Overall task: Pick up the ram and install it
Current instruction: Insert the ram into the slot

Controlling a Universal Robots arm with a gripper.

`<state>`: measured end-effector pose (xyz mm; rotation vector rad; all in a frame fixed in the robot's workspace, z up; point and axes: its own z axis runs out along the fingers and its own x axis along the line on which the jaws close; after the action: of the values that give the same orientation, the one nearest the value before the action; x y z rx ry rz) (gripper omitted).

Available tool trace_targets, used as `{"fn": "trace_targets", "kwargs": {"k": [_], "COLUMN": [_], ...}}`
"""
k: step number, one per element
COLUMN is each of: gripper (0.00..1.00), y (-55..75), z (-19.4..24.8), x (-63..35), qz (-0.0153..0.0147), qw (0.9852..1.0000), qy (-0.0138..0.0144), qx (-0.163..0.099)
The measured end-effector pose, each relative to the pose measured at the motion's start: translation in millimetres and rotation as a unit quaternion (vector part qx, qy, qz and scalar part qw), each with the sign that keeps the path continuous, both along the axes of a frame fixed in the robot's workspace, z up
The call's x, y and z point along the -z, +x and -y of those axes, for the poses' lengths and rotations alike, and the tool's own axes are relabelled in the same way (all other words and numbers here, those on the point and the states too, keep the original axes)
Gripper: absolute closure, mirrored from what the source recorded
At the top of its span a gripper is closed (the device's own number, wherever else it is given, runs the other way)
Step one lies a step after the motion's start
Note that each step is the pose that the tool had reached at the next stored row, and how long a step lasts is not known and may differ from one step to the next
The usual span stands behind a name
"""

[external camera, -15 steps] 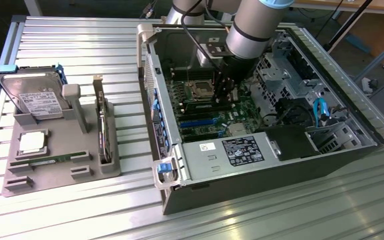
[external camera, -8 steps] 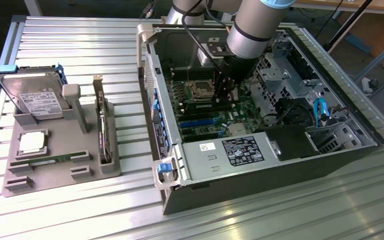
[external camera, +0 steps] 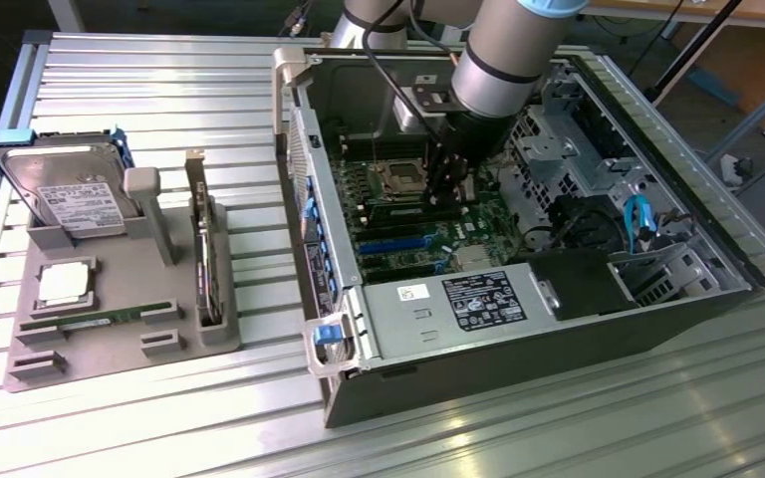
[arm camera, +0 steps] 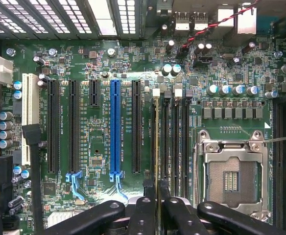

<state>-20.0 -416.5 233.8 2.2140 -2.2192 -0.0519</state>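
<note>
Left of frame in the exterior view, I note a spare stick point(external camera: 97, 319) on the tray point(external camera: 37, 368). Centre: gripper point(external camera: 445, 184) nearly closed, pinching the ram point(arm camera: 156, 147) edge-on, long axis along the memory slots point(arm camera: 175, 142), directly below the jaws.

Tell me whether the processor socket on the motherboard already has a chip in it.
No. In the wrist view the processor socket sits empty, its bare contact grid showing inside the metal frame on the motherboard.

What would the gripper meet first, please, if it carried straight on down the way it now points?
Most likely the memory slot on the motherboard: the gripper is shut on the ram, standing edge-on in line with that slot. Whether it already touches is unclear.
</note>
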Motion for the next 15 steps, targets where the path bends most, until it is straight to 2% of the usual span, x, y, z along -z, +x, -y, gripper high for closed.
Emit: {"fn": "trace_targets", "kwargs": {"k": [15], "gripper": [0.87], "y": [0.0], "z": [1.3], "x": [0.8], "qz": [0.0], "qw": [1.0], "qy": [-0.0001], "qx": [-0.001]}}
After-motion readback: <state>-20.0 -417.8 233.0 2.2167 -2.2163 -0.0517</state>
